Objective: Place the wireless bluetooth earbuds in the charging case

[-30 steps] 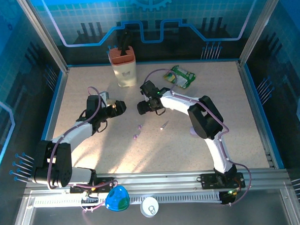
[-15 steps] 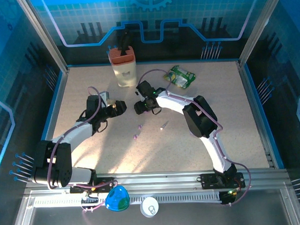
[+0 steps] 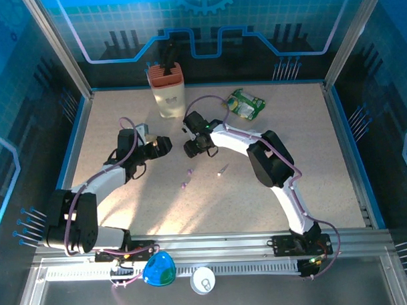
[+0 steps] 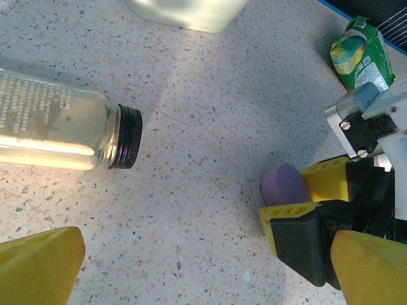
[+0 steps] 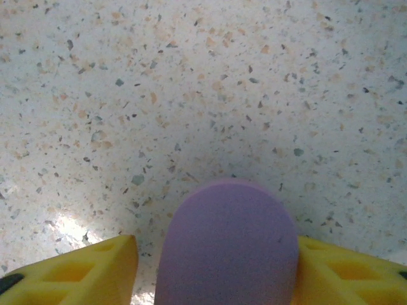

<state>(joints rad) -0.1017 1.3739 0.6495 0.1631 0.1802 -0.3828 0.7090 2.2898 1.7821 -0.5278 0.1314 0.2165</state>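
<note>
The charging case (image 5: pixel 229 248) is a purple oval pebble lying on the speckled table, also seen in the left wrist view (image 4: pixel 283 183). My right gripper (image 5: pixel 216 254) straddles it: the right finger touches the case, while a narrow gap remains at the left finger (image 5: pixel 102 267). From above, the right gripper (image 3: pixel 192 148) hides the case. Two tiny lilac earbuds (image 3: pixel 189 172) (image 3: pixel 183 184) lie just in front of it, and a small pinkish piece (image 3: pixel 223 169) lies to their right. My left gripper (image 3: pixel 164 145) (image 4: pixel 203 267) is wide open and empty, pointing at the right gripper (image 4: pixel 297 196).
A glass jar with a black cap (image 4: pixel 63 130) lies on its side near the left gripper. A cream holder with an orange top (image 3: pixel 168 92) stands at the back. A green packet (image 3: pixel 247 104) (image 4: pixel 359 51) lies at the back right.
The right arm has shifted slightly left and its jaws have narrowed around the purple case. The left arm has not moved.
</note>
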